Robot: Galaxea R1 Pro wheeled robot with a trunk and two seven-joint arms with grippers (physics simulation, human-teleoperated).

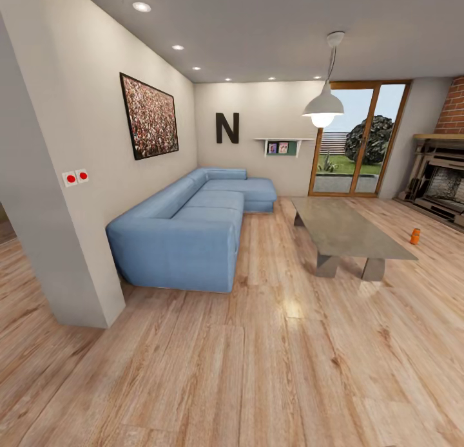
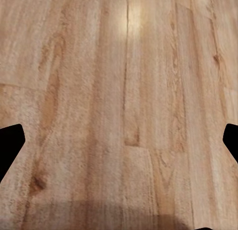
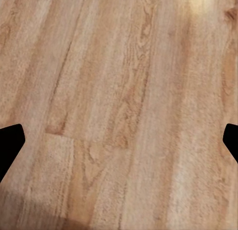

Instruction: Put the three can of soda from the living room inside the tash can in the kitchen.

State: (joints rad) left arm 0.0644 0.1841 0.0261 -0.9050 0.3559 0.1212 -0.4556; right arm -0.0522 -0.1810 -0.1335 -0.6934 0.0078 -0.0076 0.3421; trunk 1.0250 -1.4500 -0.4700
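Living-room wood floor (image 1: 270, 370) holds one small orange soda can (image 1: 415, 236) with a dark top, upright beyond the grey low table (image 1: 348, 231), near the fireplace (image 1: 444, 183). Blue sofa (image 1: 193, 231) sits left. Left gripper (image 2: 119, 140) and right gripper (image 3: 119, 140) are spread wide, empty.

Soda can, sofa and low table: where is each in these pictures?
Soda can (image 1: 415, 236), head view: middle of its orange side.
Sofa (image 1: 183, 241), head view: front of its near end.
Low table (image 1: 345, 227), head view: bare grey top.

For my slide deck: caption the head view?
Living room: one orange soda can stands on the wood floor beside the long grey table, blue sofa opposite.
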